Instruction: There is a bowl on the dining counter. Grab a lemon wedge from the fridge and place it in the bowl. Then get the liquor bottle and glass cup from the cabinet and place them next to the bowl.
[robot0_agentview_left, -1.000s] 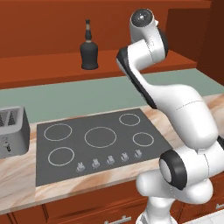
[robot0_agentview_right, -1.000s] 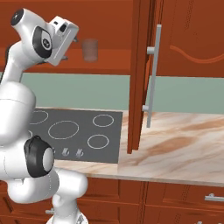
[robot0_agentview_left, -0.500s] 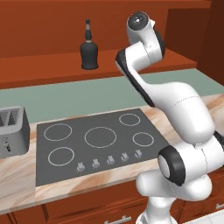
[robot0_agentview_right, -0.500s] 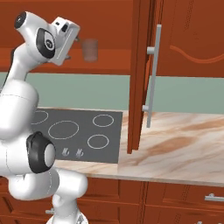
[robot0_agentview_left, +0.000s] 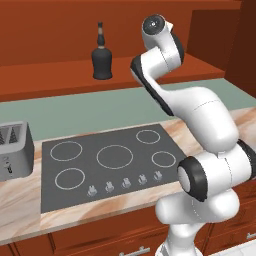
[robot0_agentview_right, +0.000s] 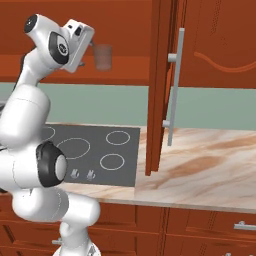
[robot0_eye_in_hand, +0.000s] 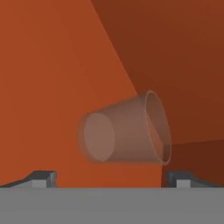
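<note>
While gripper (robot0_eye_in_hand: 109, 179) gapes at glass cup (robot0_eye_in_hand: 124, 131) | liquor bottle (robot0_agentview_left: 101, 56) well apart

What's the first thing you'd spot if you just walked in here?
The big white robot arm rearing up over the black stovetop, its hand raised toward the open cabinet shelf. Its open gripper points at a clear glass cup there. A dark liquor bottle stands on the same shelf, off to the left.
</note>
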